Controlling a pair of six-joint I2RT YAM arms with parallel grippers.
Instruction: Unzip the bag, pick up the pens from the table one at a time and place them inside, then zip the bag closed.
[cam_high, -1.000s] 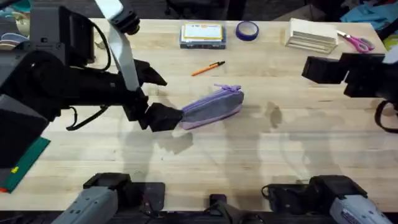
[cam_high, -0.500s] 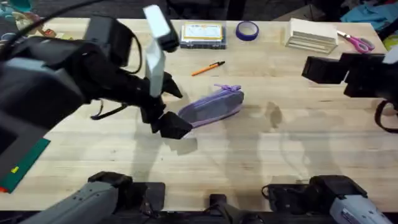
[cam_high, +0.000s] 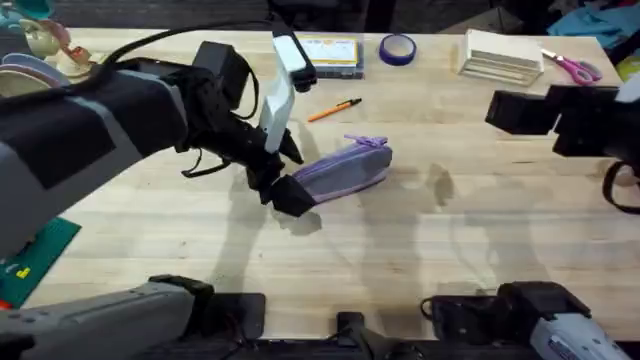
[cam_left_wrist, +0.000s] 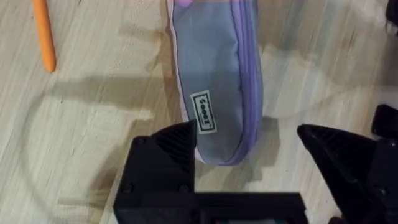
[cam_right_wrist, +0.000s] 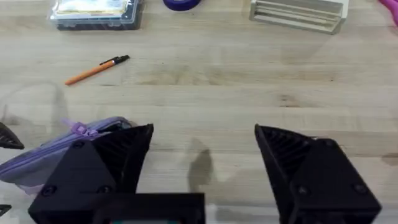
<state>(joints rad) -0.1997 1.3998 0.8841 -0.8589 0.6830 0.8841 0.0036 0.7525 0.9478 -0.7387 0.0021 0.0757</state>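
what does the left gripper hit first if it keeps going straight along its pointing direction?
Likely the bag. The left gripper is open, its fingers straddling the bag's near end, one finger about touching the fabric. Depth is unclear, so it might press the table instead.

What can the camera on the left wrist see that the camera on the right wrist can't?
The left wrist view alone shows the small label on the bag's side and the open left gripper around the bag's end. The right wrist view alone shows the clear box, the purple tape roll, the stack of pale boards and the open right gripper. Both show the bag, the orange pen and the table.
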